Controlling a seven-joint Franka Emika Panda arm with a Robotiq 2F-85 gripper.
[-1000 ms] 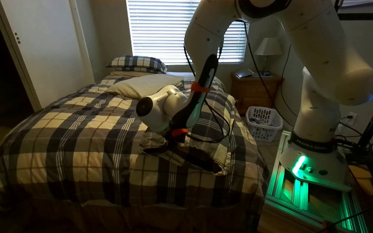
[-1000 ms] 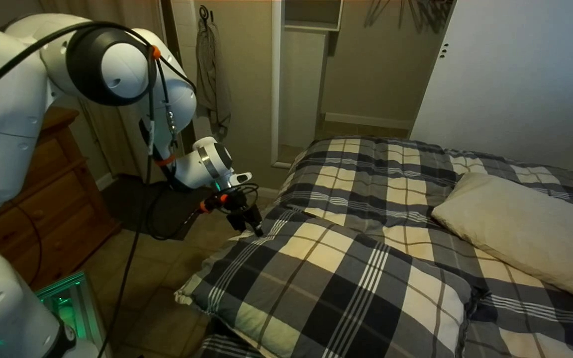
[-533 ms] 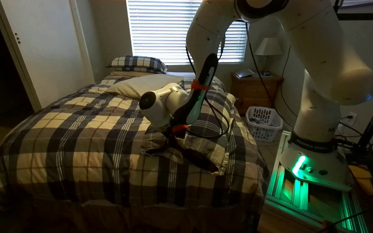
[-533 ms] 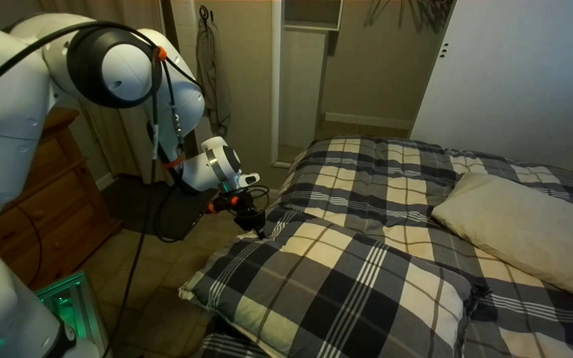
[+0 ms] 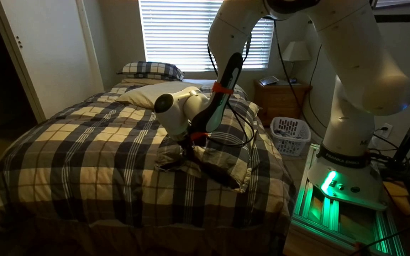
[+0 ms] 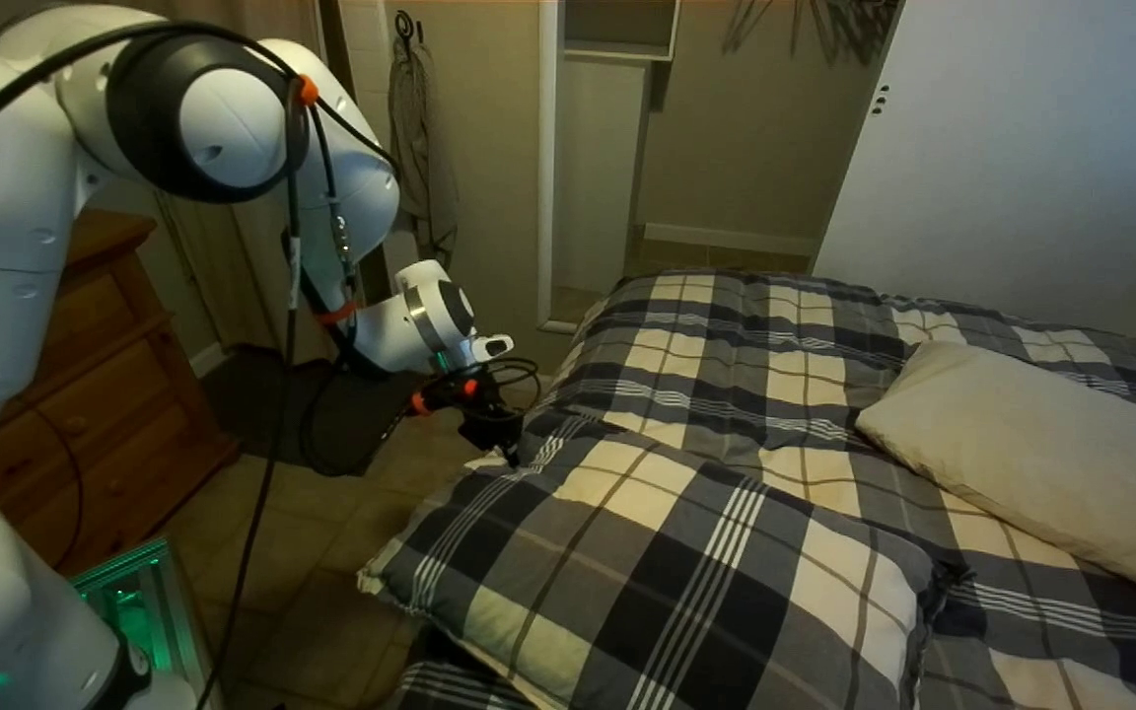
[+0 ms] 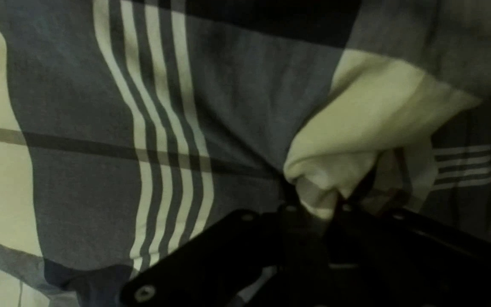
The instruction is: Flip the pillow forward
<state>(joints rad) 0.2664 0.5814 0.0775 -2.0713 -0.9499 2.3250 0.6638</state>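
Note:
The pillow (image 6: 667, 562), large and plaid in black, cream and tan, lies flat on the matching bedspread near the foot of the bed. My gripper (image 6: 513, 456) reaches down onto its edge facing the foot of the bed. In the wrist view, cream fabric of that edge is gathered into a fold between the fingertips of the gripper (image 7: 313, 211), which is shut on it. Creases in the pillow cloth (image 7: 245, 85) run toward the pinch. An exterior view shows the pillow's open, dark-shadowed edge (image 5: 222, 161) under the wrist, with the arm covering part of it.
A plain cream pillow (image 6: 1031, 444) lies farther up the bedspread (image 5: 94, 160). A smaller plaid pillow (image 5: 150, 69) rests at the headboard end. Beside the bed stand a white laundry basket (image 5: 290, 137), a wooden nightstand (image 5: 279, 99) and the robot's base (image 5: 347, 181).
The jaws have closed, gathering the pillow's edge. The wrist has turned slightly, and the pillow's near corner has shifted a little inward over the bed.

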